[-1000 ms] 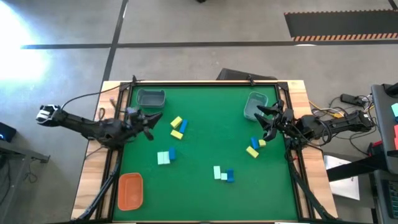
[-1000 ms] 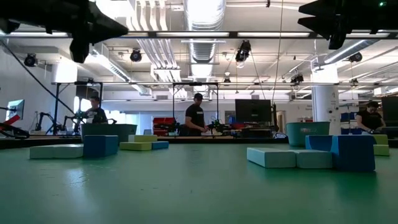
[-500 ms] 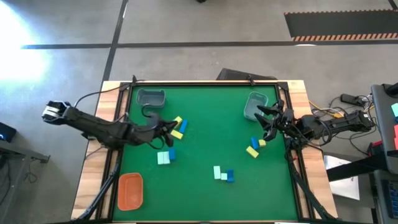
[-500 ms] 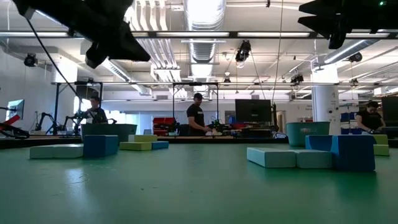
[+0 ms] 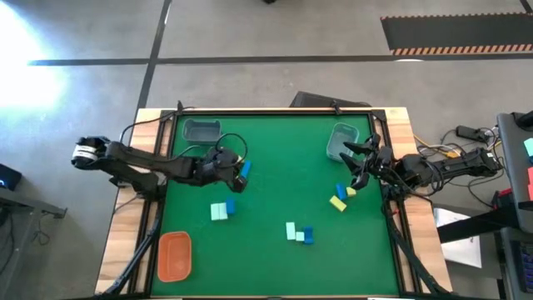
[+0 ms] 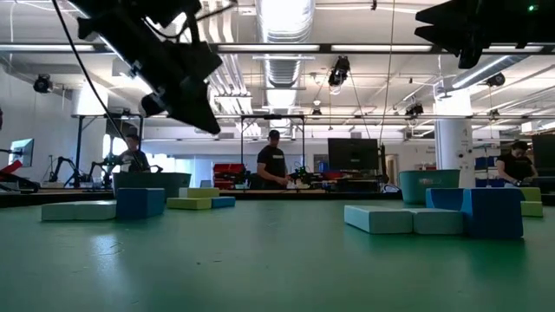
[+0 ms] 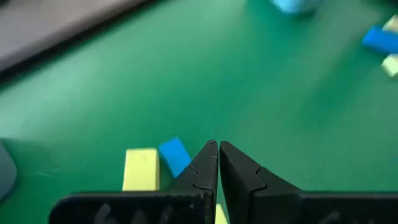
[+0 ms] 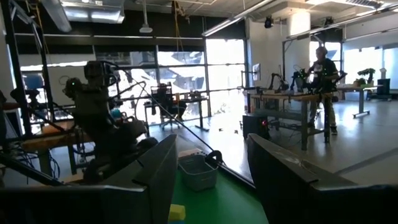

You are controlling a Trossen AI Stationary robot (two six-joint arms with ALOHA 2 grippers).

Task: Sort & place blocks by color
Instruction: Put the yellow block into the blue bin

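Small blocks lie flat on the green mat in four clusters. A blue block (image 5: 244, 169) and a yellow block (image 5: 238, 180) lie under my left gripper (image 5: 231, 163), which hovers above them, shut and touching nothing; the left wrist view shows the yellow block (image 7: 141, 169) and blue block (image 7: 174, 155) beside the shut fingertips (image 7: 217, 155). Two mint blocks and a blue one lie nearer. Two mint blocks and a blue one (image 5: 299, 232) lie near the middle. Blue and yellow blocks (image 5: 340, 197) lie by my right gripper (image 5: 360, 163), which waits open above the right edge.
Two grey-blue trays stand at the far side, one on the left (image 5: 201, 130) and one on the right (image 5: 342, 140). An orange tray (image 5: 175, 254) sits at the near left corner. Bare green mat lies in the middle (image 5: 283, 175). People stand in the room behind (image 6: 273, 165).
My left gripper has moved toward the table's right, from beside the far-left tray to above the yellow and blue blocks, and has come lower in the low view. The blocks and my right arm have stayed still.
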